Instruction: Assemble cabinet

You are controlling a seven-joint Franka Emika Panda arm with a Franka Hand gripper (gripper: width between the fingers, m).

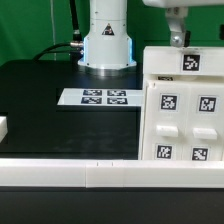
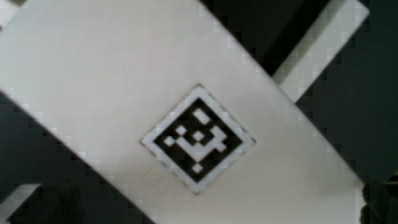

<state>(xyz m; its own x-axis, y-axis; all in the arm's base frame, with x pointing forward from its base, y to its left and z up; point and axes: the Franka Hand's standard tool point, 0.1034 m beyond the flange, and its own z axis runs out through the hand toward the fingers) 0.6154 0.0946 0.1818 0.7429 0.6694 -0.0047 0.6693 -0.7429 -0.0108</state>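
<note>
Nearest the exterior camera, a long white bar (image 1: 100, 176) runs across the front edge of the black table (image 1: 40, 100). Behind it, at the exterior view's right, stands the cabinet (image 1: 180, 125), upright. Its facing side shows four square tags on raised panels, and a fifth tag sits on a narrower section along its top. The gripper (image 1: 177, 40) hangs directly over that top section, at or just above its upper edge. Contact cannot be confirmed, but the fingers are spread, not closed or clamped on anything. The wrist view is filled by a slanted white face carrying one tag (image 2: 201, 138), probably part of the cabinet seen from very close, with dark fingertips visible in both bottom corners. The marker board (image 1: 104, 97) lies flat near the arm's base (image 1: 106, 45), reaching right up to the cabinet's left edge in view. A small white block (image 1: 3, 127) sits at the exterior view's left edge, far from everything else. The cabinet body reads as largely put together, its panels seated and nothing visibly askew. What seems left is work at the top, and perhaps fitting the stray block, if it belongs to the cabinet.
</note>
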